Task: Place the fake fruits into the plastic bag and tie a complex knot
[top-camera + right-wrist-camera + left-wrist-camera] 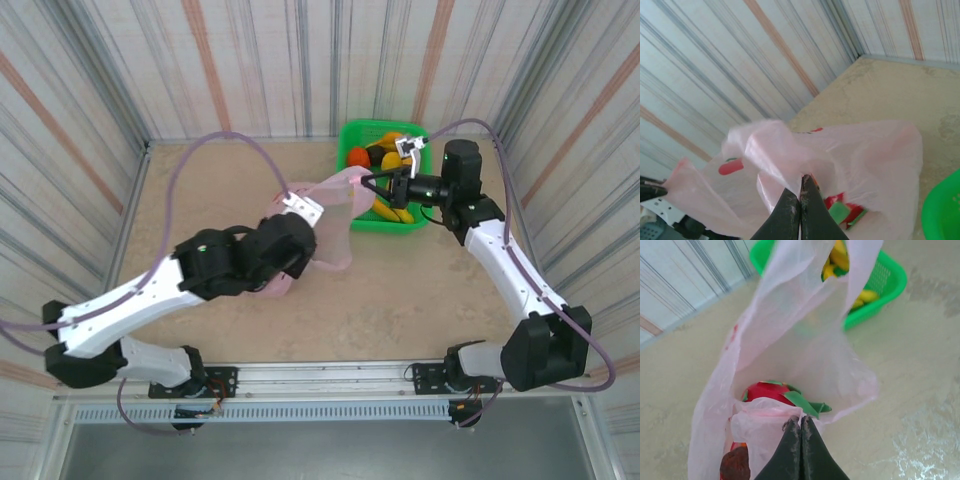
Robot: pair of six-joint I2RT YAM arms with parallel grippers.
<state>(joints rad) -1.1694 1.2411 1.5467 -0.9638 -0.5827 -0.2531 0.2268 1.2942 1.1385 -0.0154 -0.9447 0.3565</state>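
Pinching one plastic bag [805, 350] between them, left hand [800, 420] and right hand [800, 179], both fully closed on film.

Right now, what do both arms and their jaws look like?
Both the left arm and right arm have white link shells and black joint housings. A lilac cable trails from each. The jaws are black, matte, tapering to a point.

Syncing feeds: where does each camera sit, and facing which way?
Top external: overhead behind the bases, facing down at the table; both arms show.
Left wrist: on left arm, facing past left end effector into the plastic bag, basket beyond.
Right wrist: on right arm, right end effector pinching the bag, wall behind.
Shared: the bag.
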